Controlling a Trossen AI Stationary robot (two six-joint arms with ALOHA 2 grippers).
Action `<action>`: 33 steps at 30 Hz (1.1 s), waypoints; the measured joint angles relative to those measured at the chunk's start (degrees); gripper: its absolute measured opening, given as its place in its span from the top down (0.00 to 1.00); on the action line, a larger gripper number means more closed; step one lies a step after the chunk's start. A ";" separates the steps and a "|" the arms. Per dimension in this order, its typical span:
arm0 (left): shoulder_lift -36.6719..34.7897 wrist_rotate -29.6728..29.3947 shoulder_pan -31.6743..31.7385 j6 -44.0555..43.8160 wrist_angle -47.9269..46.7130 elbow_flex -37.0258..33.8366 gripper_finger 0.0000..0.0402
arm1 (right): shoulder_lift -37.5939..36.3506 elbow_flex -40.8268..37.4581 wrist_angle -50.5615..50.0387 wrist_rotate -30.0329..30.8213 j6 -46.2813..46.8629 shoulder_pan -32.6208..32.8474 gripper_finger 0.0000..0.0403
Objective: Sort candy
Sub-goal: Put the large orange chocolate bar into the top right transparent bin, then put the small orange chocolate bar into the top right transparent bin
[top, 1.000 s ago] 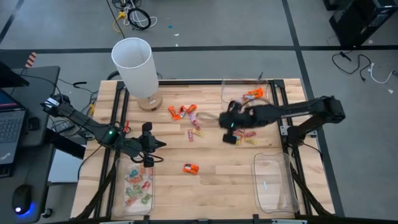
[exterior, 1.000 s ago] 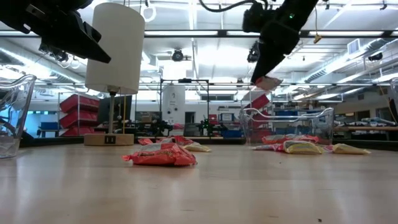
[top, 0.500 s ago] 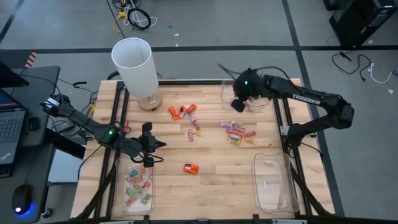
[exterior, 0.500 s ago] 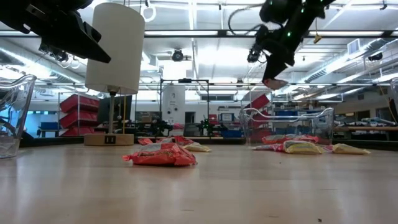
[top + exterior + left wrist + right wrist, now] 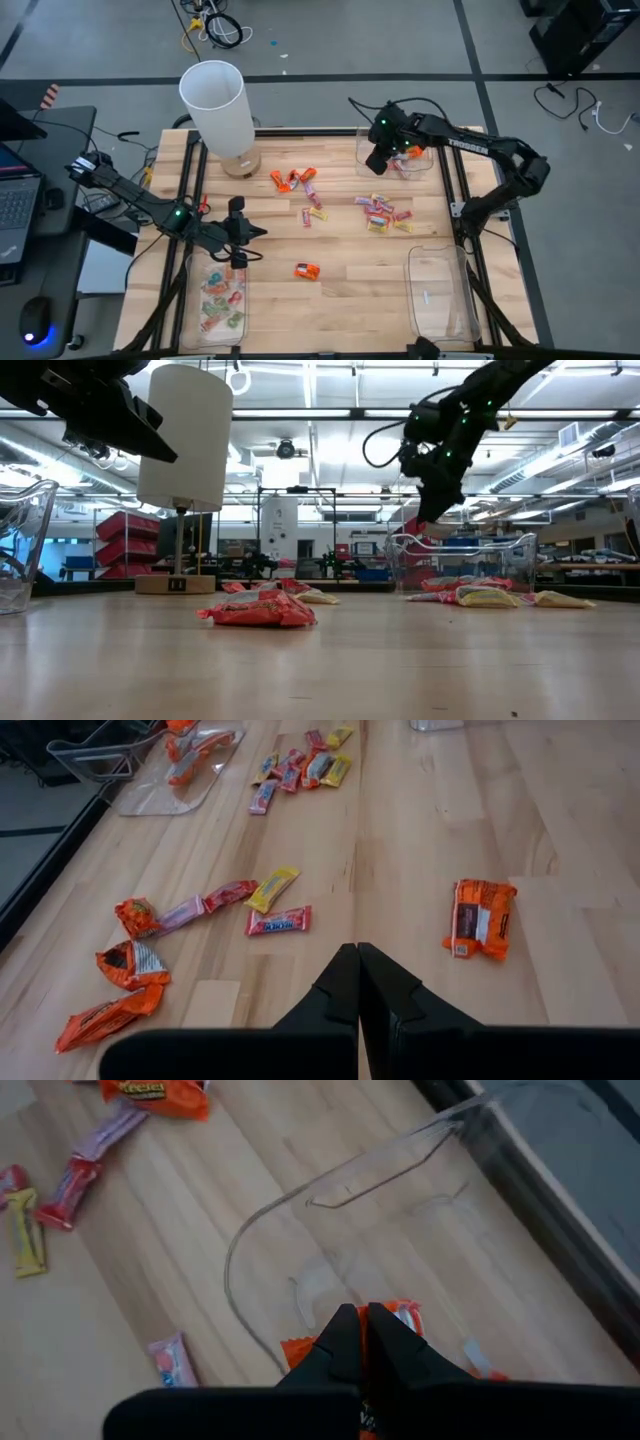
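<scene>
Candy, wrapped, assorted: we count loose clusters on the tabletop (image 5: 340, 300), with orange pieces (image 5: 293, 179) near the white cylinder (image 5: 218, 105), a pink-and-yellow group (image 5: 385, 214) at centre right and one orange piece (image 5: 306, 271) alone nearer the front.

Sorted so far: mixed pieces in the front-left tray (image 5: 222, 300); a few orange ones in the far tray (image 5: 415, 160).

Right gripper (image 5: 377, 163): over the far tray's edge, fingers clenched on an orange wrapper (image 5: 400, 1320).

Left gripper (image 5: 238, 233): waiting above the bare table near its tray, fingers closed, nothing held.

Risks, as we judge them: letting go at the rim could drop the piece outside the tray; a thin pinch on crinkly wrapping may slip; a low approach could nudge the light tray.
</scene>
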 joint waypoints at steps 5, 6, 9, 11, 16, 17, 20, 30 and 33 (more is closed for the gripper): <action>0.00 0.00 -0.01 -0.10 -1.30 0.00 1.00 | 3.75 0.00 0.91 -0.41 -0.05 0.00 0.99; 0.00 0.00 0.00 -0.12 -1.21 -0.01 1.00 | 4.25 0.00 1.09 -0.44 -0.04 0.00 0.98; 0.00 0.00 -0.01 -0.13 -0.98 0.00 1.00 | 5.54 0.00 1.18 -0.94 -0.04 0.00 0.96; 0.00 0.00 -0.01 -0.14 -1.01 0.00 1.00 | 6.11 0.00 1.52 -1.26 -0.06 0.00 0.94; 0.00 0.00 -0.01 -0.16 -1.00 0.00 1.00 | 6.00 0.00 2.51 -1.62 0.32 0.00 0.91; 0.00 0.00 -0.01 -0.16 -1.03 0.00 1.00 | 5.83 0.00 2.39 -1.62 0.33 0.00 0.90; 0.00 0.00 0.00 -0.18 -1.05 0.00 1.00 | 5.40 0.00 2.35 -1.62 0.33 0.00 0.88; 0.00 0.00 -0.01 -0.20 -0.94 0.00 1.00 | -0.82 0.00 2.28 0.42 -0.10 3.38 0.89; 0.00 0.00 -0.01 -0.20 -0.76 0.00 1.00 | -4.23 0.00 2.28 2.92 0.07 6.15 0.89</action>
